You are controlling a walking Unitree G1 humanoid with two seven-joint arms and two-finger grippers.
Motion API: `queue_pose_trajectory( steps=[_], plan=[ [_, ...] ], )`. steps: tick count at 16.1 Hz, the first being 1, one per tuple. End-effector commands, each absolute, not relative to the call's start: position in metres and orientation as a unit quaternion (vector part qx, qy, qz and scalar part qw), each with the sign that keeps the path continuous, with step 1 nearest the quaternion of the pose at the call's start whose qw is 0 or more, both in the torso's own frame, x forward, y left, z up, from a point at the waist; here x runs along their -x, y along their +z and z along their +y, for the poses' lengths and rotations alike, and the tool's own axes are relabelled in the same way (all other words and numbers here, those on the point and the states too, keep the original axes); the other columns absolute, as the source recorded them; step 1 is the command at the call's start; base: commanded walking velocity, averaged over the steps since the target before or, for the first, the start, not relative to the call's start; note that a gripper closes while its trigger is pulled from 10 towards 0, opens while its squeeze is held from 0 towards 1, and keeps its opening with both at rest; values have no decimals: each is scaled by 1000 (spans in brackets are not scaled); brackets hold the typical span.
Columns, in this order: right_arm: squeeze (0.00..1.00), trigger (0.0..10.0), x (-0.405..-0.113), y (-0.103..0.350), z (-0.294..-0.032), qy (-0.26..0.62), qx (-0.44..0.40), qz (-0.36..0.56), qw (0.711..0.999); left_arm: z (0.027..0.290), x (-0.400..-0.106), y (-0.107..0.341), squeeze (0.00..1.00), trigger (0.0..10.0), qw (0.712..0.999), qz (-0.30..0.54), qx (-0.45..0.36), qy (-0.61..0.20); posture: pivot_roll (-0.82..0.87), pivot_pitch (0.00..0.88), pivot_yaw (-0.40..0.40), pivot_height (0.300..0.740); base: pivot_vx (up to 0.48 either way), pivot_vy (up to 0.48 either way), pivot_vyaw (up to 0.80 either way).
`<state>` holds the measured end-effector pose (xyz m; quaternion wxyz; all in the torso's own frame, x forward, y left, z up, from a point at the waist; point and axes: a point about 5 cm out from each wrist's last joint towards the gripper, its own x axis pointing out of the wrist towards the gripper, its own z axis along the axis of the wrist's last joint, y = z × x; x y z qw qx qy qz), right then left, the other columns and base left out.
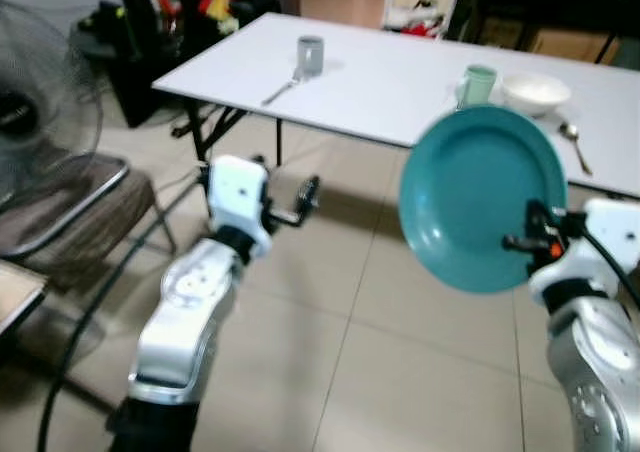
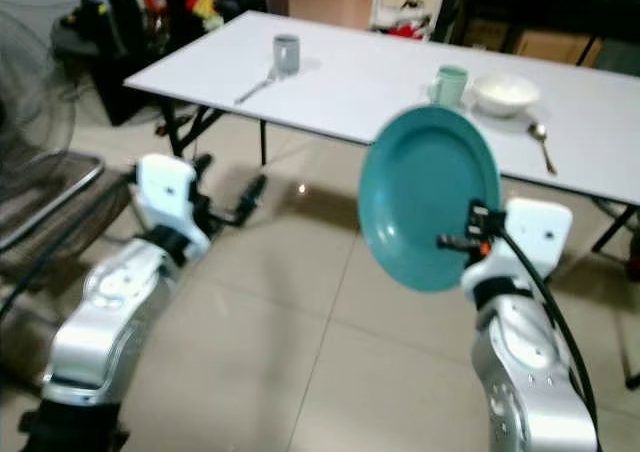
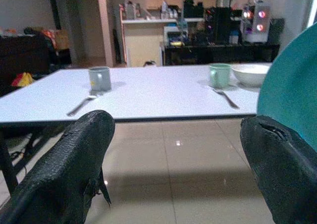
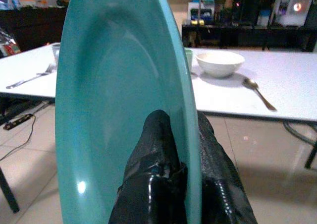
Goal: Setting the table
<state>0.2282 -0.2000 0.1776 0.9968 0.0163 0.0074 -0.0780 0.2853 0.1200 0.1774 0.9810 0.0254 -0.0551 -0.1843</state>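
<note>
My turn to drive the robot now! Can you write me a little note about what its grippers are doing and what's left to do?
Right gripper: shut on the rim of the teal plate, held on edge, above the floor, short of the table.
Left gripper: open, holding nothing.
White table: grey mug with a fork beside it at the left end; green mug, white bowl and spoon further right.
Done: plate picked up.
Left: probably step closer and lay the plate flat on the table.

I see even indoor light, soft blur in both eye views, and ceiling-lamp glare on the floor (image 3: 178,143).
</note>
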Motion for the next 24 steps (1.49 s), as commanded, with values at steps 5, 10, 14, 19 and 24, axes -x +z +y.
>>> queue_pose_trajectory(
  steps=[5,10,14,19,24],
  plan=[
    [0,10000,-227,180,-191,-53,-26,2,998,130,-282,168,0,10000,983,-31,-45,-178,-94,0,-33,740,453,0,0],
    [0,10000,-225,168,-190,-56,-49,28,997,136,-278,160,0,10000,982,-17,-53,-180,-81,0,-28,740,458,0,-320],
    [0,10000,-224,168,-191,-60,-64,28,996,133,-279,159,0,10000,981,-16,-54,-185,-90,0,-19,740,460,0,-800],
    [0,10000,-222,166,-191,-53,-90,33,994,134,-279,157,0,10000,981,-14,-57,-187,-89,0,-19,740,460,0,-611],
    [0,10000,-222,163,-171,62,-157,63,984,156,-271,159,0,10000,980,-11,-88,-179,-70,0,-43,740,264,0,0]
  ],
)
